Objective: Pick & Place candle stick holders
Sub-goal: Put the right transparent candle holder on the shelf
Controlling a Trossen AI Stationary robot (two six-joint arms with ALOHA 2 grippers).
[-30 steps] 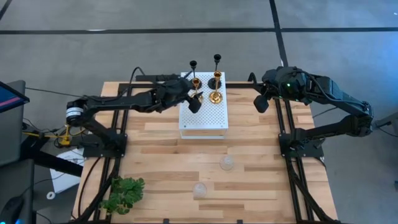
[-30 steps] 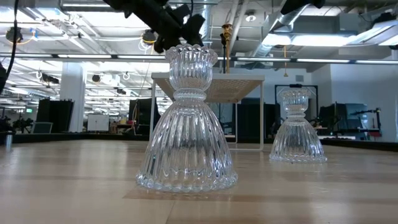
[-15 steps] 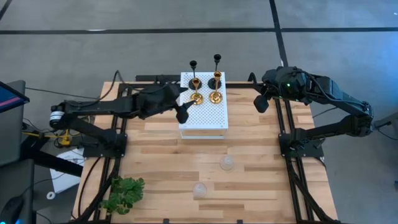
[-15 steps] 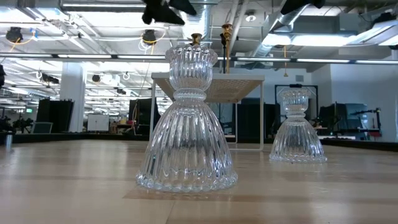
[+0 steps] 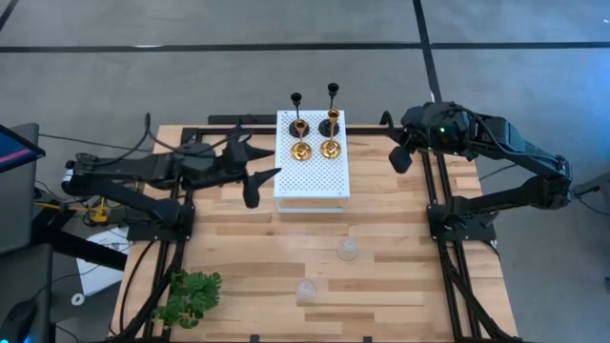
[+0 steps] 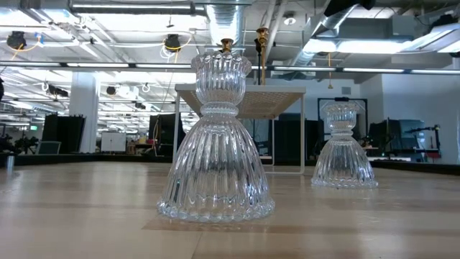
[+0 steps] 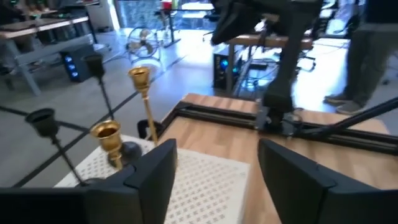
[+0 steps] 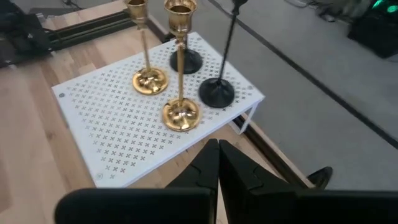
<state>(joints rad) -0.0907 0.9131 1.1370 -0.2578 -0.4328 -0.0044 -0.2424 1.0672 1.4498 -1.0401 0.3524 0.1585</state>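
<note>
Two tall black holders (image 5: 330, 125) and two gold holders (image 5: 300, 150) stand by their round bases on the white perforated board (image 5: 312, 176). They also show in the right wrist view (image 8: 180, 115) and the left wrist view (image 7: 142, 99). Two clear glass holders (image 5: 348, 250) (image 5: 306, 291) stand on the bare table nearer the front, and fill the low view (image 6: 215, 144) (image 6: 345, 147). My left gripper (image 5: 259, 186) (image 7: 217, 180) is open and empty, just left of the board. My right gripper (image 5: 398, 157) (image 8: 217, 168) is shut and empty, right of the board.
A green leafy plant (image 5: 189, 295) lies at the table's near left corner. The board stands on legs at the far middle of the table. Bare wood lies between the board and the glass holders. Dark arm frames (image 5: 448, 219) run along both sides.
My left gripper has drawn back from the left gold holder on the board toward the table's left edge and a little nearer, and has left the low view. The gold holder stays upright on the board.
</note>
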